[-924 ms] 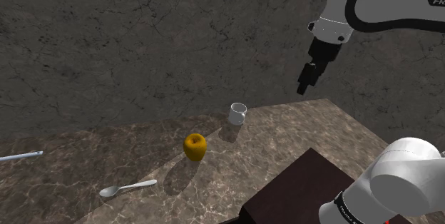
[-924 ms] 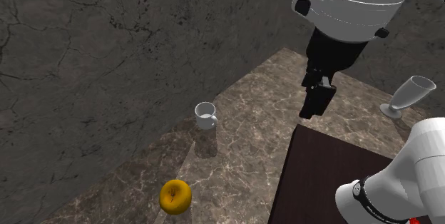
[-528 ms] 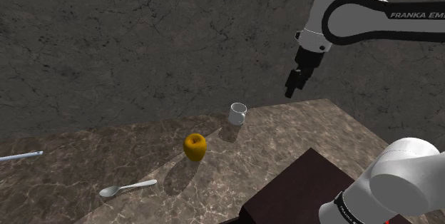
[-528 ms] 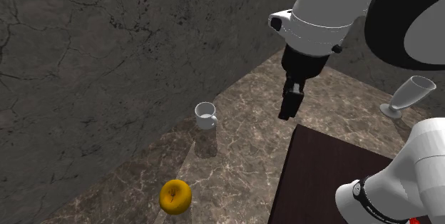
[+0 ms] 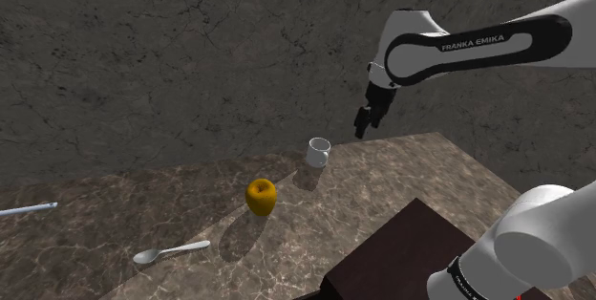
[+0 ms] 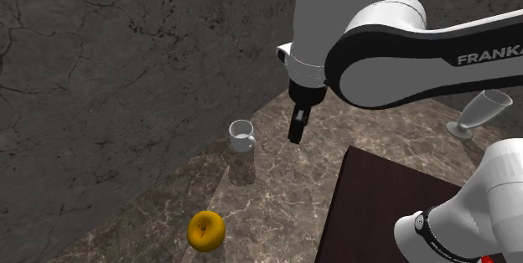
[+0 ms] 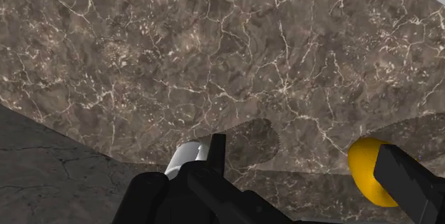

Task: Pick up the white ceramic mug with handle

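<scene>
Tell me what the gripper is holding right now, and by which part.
Nothing is held. The gripper hangs in the air with its jaws apart and empty; the white mug stands on the marble counter, apart from it.

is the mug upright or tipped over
Upright: the mug stands on its base on the counter, open rim facing up.

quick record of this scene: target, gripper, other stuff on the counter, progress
target: white mug, upright on the marble counter, close to the wall
arm: gripper open, in the air, apart from the mug, holding nothing
other items: yellow fruit, spoon, clear glass
stand: dark brown box
progress: mug not yet grasped
</scene>
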`<state>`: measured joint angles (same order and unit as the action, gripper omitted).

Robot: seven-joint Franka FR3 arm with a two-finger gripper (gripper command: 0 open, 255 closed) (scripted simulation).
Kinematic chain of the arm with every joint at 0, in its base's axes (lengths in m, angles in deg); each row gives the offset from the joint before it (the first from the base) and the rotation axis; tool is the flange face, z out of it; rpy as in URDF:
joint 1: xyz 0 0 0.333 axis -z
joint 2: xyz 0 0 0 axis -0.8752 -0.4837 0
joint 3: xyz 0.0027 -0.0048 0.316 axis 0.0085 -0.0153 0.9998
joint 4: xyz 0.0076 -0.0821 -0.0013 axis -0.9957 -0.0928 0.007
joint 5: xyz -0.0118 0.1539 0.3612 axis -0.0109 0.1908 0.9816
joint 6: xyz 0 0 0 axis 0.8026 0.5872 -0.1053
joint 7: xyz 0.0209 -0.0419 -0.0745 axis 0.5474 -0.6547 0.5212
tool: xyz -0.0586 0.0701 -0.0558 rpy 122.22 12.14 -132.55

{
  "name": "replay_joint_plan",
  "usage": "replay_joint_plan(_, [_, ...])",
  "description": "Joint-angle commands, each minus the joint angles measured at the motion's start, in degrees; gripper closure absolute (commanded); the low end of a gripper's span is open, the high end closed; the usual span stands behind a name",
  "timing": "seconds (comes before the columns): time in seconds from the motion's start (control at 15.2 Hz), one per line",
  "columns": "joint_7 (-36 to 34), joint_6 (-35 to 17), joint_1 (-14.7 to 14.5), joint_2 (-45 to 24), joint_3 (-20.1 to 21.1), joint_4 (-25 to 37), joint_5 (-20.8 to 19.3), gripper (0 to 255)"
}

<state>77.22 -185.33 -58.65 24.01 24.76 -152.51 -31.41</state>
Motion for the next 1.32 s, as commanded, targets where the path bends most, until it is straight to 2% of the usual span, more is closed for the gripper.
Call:
replay_joint_plan(0.0, [0.2, -2.9, 0.2, -3.8, -0.2, 1.0, -0.1, 0])
replay_joint_plan(0.66, [1.4, -16.2, 1.0, -26.3, -1.1, 10.7, -0.5, 0])
replay_joint_plan(1.25, [2.5, -21.8, 1.8, -46.6, -1.5, 25.8, -0.2, 0])
